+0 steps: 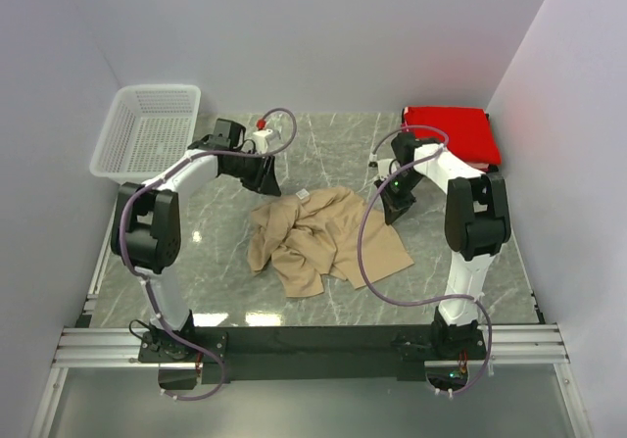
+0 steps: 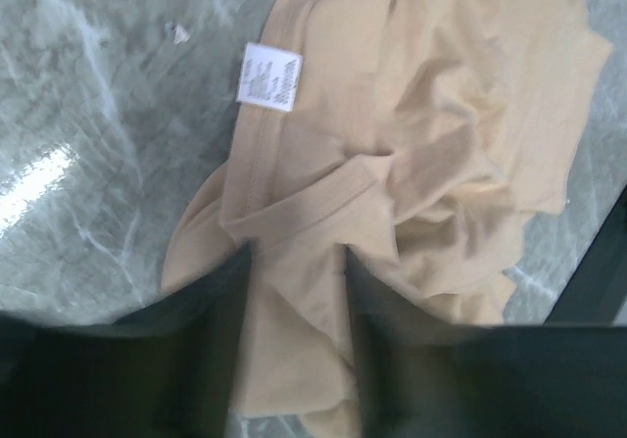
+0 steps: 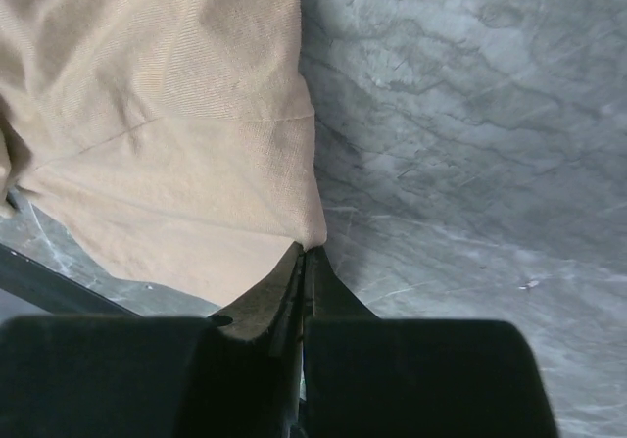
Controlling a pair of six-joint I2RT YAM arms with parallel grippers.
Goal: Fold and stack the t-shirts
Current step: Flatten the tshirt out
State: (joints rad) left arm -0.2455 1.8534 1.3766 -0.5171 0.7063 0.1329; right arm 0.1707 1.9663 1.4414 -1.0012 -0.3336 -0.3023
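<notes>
Your tan t-shirt (image 1: 328,237) lies crumpled in the middle of the overhead frame, bunched into folds rather than spread flat. Its neck end is turned toward the upper left. In the left wrist view you can see its white label (image 2: 269,77) inside the collar, upper centre of that frame.

Your right gripper (image 3: 304,262) sits at the shirt's right edge. Its two fingers are pressed together with only a thin line between them, and a corner of the tan hem runs straight into their tips, so it has the cloth pinched.

Your left gripper (image 2: 294,345) is at the shirt's upper-left side, over the collar. Its fingers (image 2: 230,350) stand well apart at the bottom of the frame, with tan cloth showing in the gap and nothing clamped.

The red t-shirt (image 1: 453,132) rests folded flat in the upper right corner of the overhead view, well apart from the tan one. The white mesh basket (image 1: 157,90) stands at upper left. Everything sits on the grey marble-patterned table (image 1: 225,271).
</notes>
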